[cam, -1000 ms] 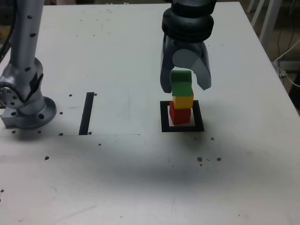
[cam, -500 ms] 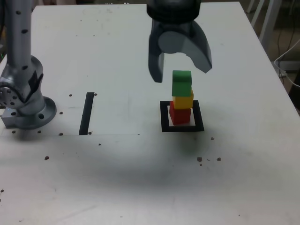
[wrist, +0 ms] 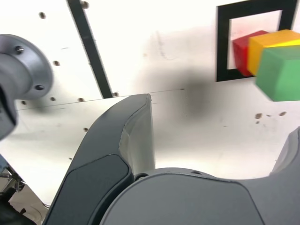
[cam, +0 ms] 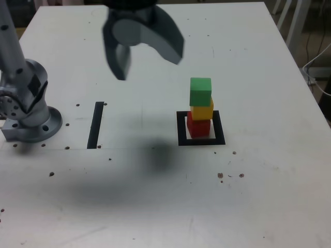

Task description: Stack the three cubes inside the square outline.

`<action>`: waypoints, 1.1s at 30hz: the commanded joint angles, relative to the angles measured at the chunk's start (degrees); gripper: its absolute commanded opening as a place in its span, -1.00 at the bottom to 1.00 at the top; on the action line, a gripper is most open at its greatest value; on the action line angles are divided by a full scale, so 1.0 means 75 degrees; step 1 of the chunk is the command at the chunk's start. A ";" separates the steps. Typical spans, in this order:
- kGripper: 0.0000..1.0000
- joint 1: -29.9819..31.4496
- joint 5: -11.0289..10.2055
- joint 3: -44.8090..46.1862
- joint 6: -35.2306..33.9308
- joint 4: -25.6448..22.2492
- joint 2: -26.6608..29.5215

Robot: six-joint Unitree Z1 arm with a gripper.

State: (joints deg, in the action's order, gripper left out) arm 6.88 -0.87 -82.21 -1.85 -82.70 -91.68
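Three cubes stand stacked inside the black square outline: the red cube at the base, the yellow cube on it, the green cube on top. The wrist view shows the same stack as red, yellow and green, over the outline. My gripper hangs high above the table, well off toward the exterior view's left of the stack. It is open, its jaws spread wide, and nothing is between them.
The arm's grey base stands at the exterior view's left edge of the white table. A straight black strip of tape lies between the base and the outline. Small dark specks dot the tabletop.
The gripper, already open, rose and swung away to the exterior view's left. The three-cube stack stayed standing in the outline.
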 commanded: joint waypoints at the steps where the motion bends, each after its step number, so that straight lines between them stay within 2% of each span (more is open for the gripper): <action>1: 0.99 -0.0028 -0.0092 0.0418 -0.0020 0.0024 0.0384; 6: 0.99 -0.0199 -0.0314 0.1700 -0.0023 0.0103 0.1119; 11: 0.99 -0.0295 -0.0357 0.2986 -0.0038 0.0443 0.1420; 18: 0.99 -0.0233 -0.0161 0.3614 -0.0161 0.0845 0.1474; 27: 0.99 -0.0009 0.0136 0.4038 -0.0199 0.2137 0.1185; 30: 0.99 0.0031 0.0011 0.4121 -0.0199 0.2516 0.1013; 33: 0.99 0.0032 -0.0346 0.4181 -0.0199 0.2761 0.0880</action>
State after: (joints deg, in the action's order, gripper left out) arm 7.09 -2.91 -50.97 -3.25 -62.19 -84.71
